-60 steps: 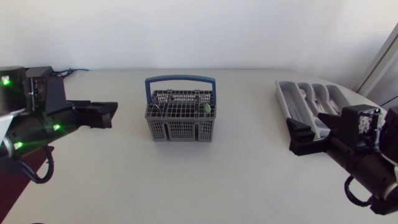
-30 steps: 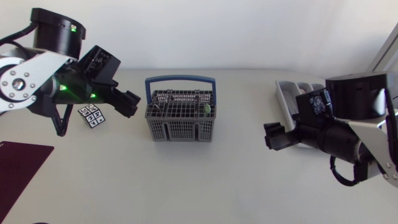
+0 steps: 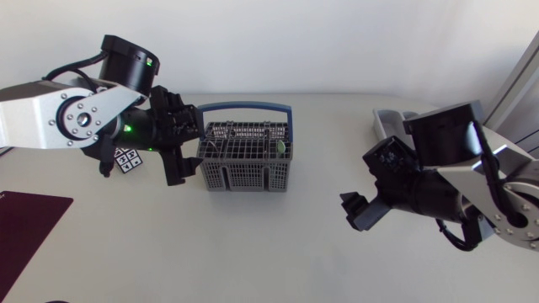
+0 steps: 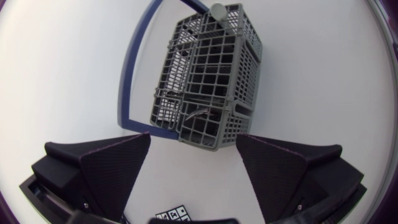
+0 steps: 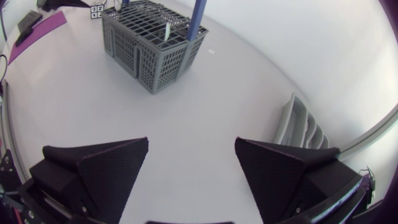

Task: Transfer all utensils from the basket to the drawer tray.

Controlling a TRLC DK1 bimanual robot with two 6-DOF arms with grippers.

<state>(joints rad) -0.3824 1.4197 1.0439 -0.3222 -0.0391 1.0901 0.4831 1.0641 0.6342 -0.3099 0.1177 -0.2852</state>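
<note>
right end effector, fingers spread wide, only bare white table between them. ahead, well apart: grey wire basket with blue handle, a pale green utensil upright inside near the handle. grey drawer tray, partly seen, well apart from the basket.

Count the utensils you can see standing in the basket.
2: a pale, green-tinged utensil tip pokes up at the right-hand end of the grey plastic mesh basket in the head view, beside its blue handle, and a thin metal one shows at the left-hand end. More may be hidden behind the mesh.
</note>
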